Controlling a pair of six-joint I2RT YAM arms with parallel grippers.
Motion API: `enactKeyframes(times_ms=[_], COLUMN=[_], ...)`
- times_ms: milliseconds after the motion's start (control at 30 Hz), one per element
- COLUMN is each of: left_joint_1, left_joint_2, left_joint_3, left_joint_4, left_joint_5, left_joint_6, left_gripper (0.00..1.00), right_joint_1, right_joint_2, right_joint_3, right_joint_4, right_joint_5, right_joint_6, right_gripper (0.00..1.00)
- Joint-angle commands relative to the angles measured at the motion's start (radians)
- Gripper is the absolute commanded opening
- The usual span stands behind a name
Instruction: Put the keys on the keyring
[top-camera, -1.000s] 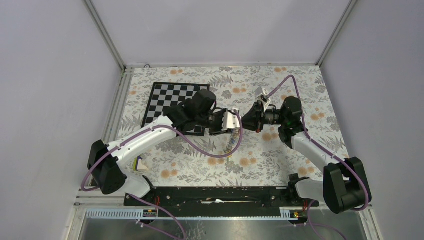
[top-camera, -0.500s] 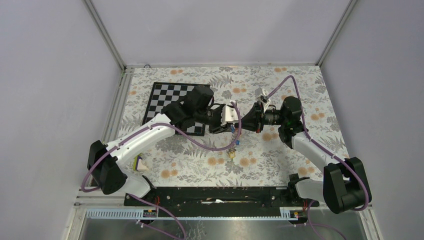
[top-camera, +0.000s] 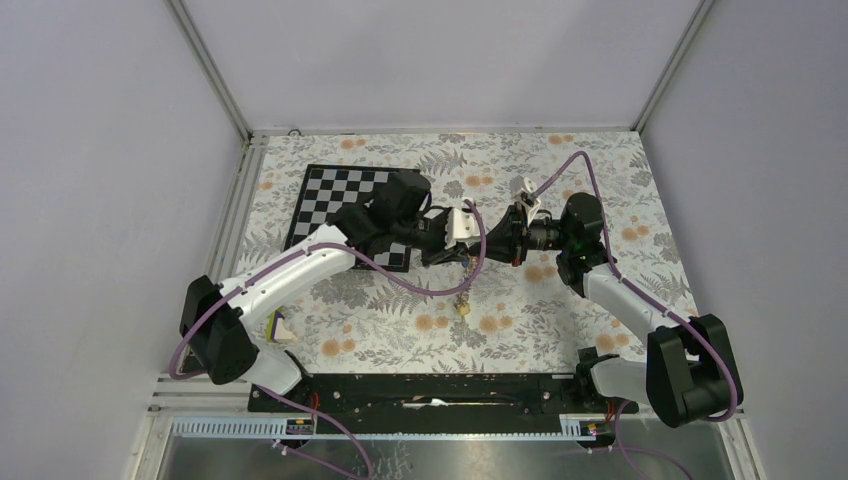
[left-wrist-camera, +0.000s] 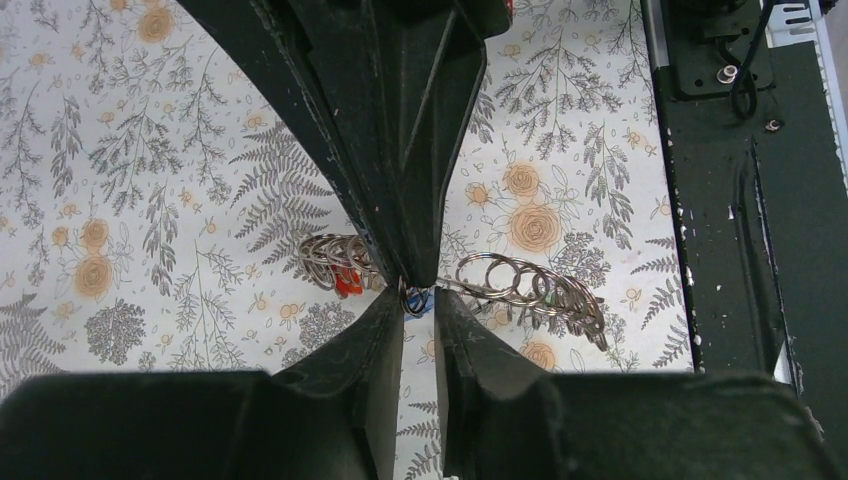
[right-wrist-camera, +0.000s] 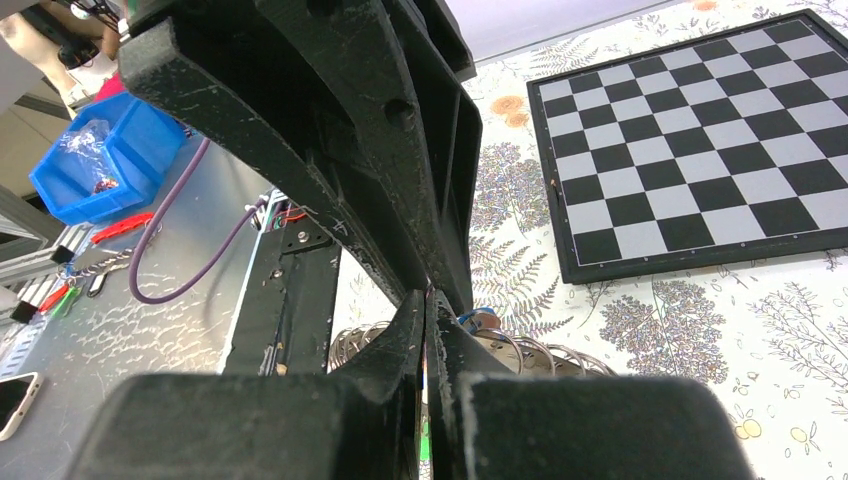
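My two grippers meet tip to tip above the middle of the table. The right gripper (top-camera: 488, 243) (right-wrist-camera: 428, 296) is shut on a link of the keyring (top-camera: 464, 285), a chain of grey metal rings (left-wrist-camera: 530, 285) that droops down to the cloth. The left gripper (top-camera: 466, 250) (left-wrist-camera: 418, 303) faces it, its jaws a narrow gap apart. A small ring and a blue key (left-wrist-camera: 420, 301) sit at that gap. A red key (left-wrist-camera: 347, 283) hangs among the rings on the far side. The blue key (right-wrist-camera: 478, 320) also shows past the right fingers.
A black-and-white chessboard (top-camera: 335, 198) lies at the back left, partly under the left arm. The floral cloth (top-camera: 600, 180) covers the table. A black rail (top-camera: 430, 390) runs along the near edge. A blue bin (right-wrist-camera: 95, 160) stands off the table.
The left gripper shifted slightly toward the right gripper and its jaws narrowed. The hanging chain swung to hang straighter, its end slightly higher in the picture.
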Motion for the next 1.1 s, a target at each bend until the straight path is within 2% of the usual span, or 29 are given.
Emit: enactKeyframes(times_ms=[0,233,567,800,1067], left_joint_1=[0.009,0.013,0.013,0.012,0.006], left_joint_2=[-0.004,-0.009,-0.031,-0.043,-0.011], left_joint_3=[0.041,0.057,0.069,0.107,0.180], left_joint_4=[0.046,0.041,0.017,-0.051,-0.149], left_joint_5=[0.043,0.032,-0.014,-0.042,-0.087], left_joint_6=[-0.008,-0.010,-0.002,0.007,0.008], left_gripper=[0.18,0.00,0.00,0.00,0.00], right_joint_1=[-0.006,-0.006,-0.006,-0.006,-0.006], right_joint_2=[-0.014,-0.009,-0.015,-0.031,-0.055], right_joint_3=[0.015,0.014,0.019,0.028,0.036], right_joint_4=[0.036,0.024,-0.057,-0.147,-0.207], right_joint_5=[-0.013,-0.012,-0.001,0.008,0.018], right_joint_6=[-0.017,-0.034,-0.126,-0.215,-0.275], right_gripper=[0.00,0.00,0.01,0.10,0.32])
